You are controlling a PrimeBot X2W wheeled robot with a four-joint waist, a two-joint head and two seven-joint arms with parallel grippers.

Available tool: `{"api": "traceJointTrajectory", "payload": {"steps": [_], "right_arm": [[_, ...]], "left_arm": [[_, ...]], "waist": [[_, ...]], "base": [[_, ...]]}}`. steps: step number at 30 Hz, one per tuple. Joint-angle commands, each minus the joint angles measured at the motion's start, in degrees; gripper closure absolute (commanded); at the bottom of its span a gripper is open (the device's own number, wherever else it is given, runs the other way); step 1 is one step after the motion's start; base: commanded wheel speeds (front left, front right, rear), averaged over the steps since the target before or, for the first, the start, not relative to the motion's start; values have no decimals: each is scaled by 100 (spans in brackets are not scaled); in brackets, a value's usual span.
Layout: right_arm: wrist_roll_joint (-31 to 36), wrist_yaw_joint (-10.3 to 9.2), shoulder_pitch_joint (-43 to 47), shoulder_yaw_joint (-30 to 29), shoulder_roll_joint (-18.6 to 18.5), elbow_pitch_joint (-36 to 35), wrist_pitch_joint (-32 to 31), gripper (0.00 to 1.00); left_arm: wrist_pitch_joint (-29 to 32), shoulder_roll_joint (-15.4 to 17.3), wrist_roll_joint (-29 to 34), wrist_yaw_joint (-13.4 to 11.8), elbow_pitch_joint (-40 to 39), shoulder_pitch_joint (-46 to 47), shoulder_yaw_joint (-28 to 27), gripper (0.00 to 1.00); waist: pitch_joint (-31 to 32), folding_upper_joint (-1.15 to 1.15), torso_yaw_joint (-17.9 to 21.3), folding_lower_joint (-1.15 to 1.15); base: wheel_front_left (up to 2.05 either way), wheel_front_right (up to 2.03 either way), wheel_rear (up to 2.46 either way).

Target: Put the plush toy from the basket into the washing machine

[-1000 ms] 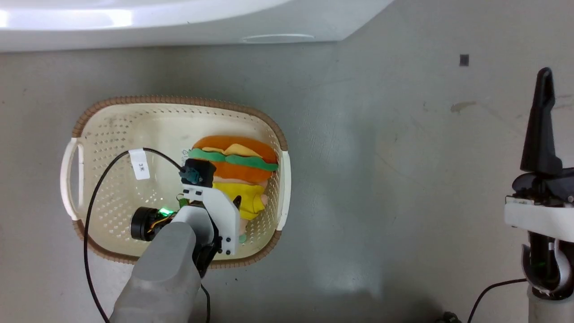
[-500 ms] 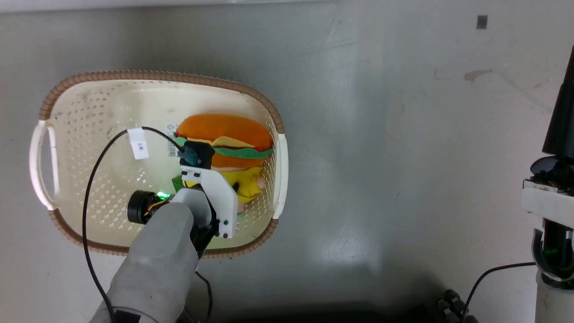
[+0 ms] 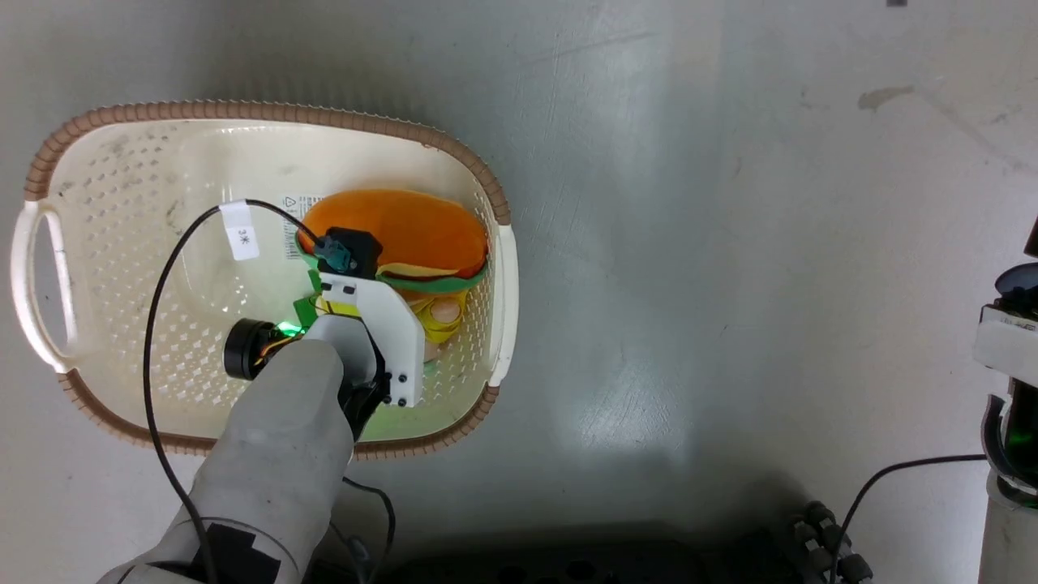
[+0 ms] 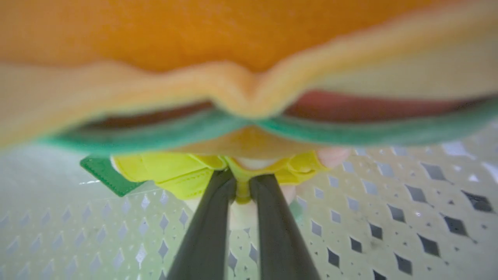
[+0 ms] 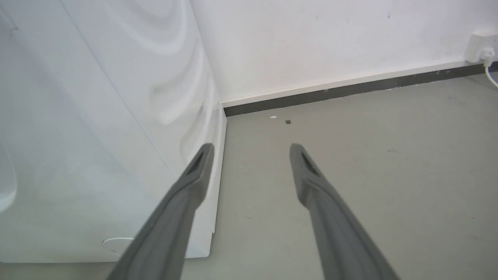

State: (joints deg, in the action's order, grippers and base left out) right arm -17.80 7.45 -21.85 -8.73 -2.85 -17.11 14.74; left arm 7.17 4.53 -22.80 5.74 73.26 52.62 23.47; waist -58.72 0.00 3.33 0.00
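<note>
The cream basket (image 3: 243, 109) with its brown rim stands on the floor at the left of the head view. The plush toy (image 3: 405, 223) is inside it against the right wall, orange burger head turned up toward the camera. My left arm reaches down into the basket. In the left wrist view my left gripper (image 4: 243, 182) is shut on the toy's yellow clothing (image 4: 175, 171), just under the head (image 4: 233, 39) and above the perforated basket floor (image 4: 389, 202). My right gripper (image 5: 252, 149) is open and holds nothing, beside the washing machine's white side panel (image 5: 97, 136).
A black cable (image 3: 162, 284) with a white tag (image 3: 241, 241) loops over the basket from my left wrist. My right wrist (image 3: 1010, 349) sits at the far right edge. Bare grey floor (image 3: 689, 243) lies between. A wall with dark skirting (image 5: 350, 89) and a socket (image 5: 480, 44) stands behind.
The head camera has tilted down, so the washing machine's edge has left the top. The toy's head has tipped up from lying flat, and its body is drawn in under my left gripper.
</note>
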Motion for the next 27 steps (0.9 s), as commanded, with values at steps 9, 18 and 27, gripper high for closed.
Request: {"api": "traceJointTrajectory", "payload": {"steps": [9, 18, 27], "right_arm": [[-118, 3, -15, -52, -3, 205, 26, 0], [-276, 3, 248, -90, -3, 786, 26, 0], [-324, 3, 688, -35, -3, 1270, 26, 0]], "left_arm": [[-161, -6, -116, 70, 69, -197, 59, 100], [-560, -55, -262, 155, 69, -642, 167, 100], [-1123, -119, -502, 173, -199, -1299, 586, 100]], "waist": [[403, 0, -40, 0], [1410, 0, -182, 0], [2567, 0, -420, 0]], "base": [[0, 0, 0], [0, 0, 0], [0, 0, 0]]}}
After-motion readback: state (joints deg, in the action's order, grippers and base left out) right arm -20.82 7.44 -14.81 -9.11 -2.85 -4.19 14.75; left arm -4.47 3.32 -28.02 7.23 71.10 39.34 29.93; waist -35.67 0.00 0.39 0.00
